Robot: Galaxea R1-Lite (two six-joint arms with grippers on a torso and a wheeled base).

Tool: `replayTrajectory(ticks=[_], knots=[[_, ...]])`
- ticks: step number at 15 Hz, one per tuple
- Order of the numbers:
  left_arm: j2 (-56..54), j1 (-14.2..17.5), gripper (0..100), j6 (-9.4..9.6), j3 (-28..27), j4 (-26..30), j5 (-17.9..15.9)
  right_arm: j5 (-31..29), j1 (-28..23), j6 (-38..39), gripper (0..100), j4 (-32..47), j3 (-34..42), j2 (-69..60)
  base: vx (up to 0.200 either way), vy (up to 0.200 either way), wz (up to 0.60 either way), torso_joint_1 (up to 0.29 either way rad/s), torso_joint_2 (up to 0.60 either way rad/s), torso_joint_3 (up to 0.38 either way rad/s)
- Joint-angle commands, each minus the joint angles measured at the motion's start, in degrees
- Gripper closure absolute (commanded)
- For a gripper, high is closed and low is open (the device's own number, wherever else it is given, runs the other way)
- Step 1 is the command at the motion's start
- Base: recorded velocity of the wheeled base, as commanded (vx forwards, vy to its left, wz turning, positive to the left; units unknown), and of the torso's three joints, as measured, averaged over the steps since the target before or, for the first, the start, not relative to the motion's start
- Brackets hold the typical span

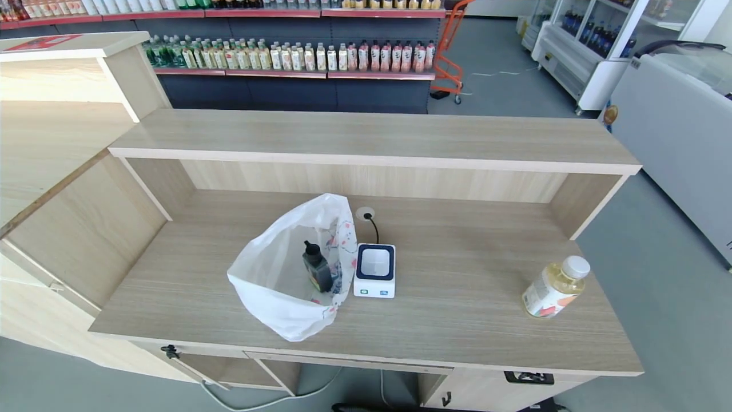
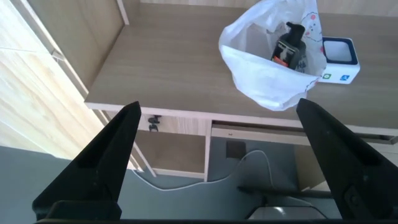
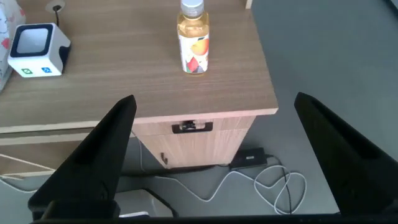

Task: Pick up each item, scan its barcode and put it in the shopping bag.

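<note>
Shop table (image 1: 457,274). Dark bottle (image 1: 317,269) already bagged beyond left pincer (image 2: 217,107); juice bottle (image 1: 553,289) beyond right pincer (image 3: 214,101), unscanned. Both pincers apart, empty.

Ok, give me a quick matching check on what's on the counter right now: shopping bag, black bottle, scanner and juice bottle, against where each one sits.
Things:
1. shopping bag
2. black bottle
3. scanner
4. juice bottle

Places:
A. standing alone near the right end of the counter
B. mouth open, left of the counter's middle
C. upright inside the bag
D. just right of the bag

Pairs: 1-B, 2-C, 3-D, 4-A
</note>
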Motion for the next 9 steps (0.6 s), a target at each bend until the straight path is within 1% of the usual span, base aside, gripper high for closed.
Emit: replayTrajectory(ticks=[1, 2, 9], knots=[[0.0, 0.0, 0, 0.00, 0.0, 0.0, 0.0, 0.0, 0.0, 0.0, 0, 0.1, 0.0, 0.4, 0.000, 0.000, 0.00, 0.000, 0.00, 0.000], [0.0, 0.0, 0, 0.26, 0.0, 0.0, -0.1, 0.0, 0.0, 0.0, 0, 0.0, 0.0, 0.4, 0.000, 0.000, 0.00, 0.000, 0.00, 0.000], [0.0, 0.0, 0, 0.35, 0.0, 0.0, -0.2, 0.2, 0.0, 0.0, 0, 0.0, 0.0, 0.4, 0.000, -0.200, 0.00, 0.006, 0.00, 0.003]])
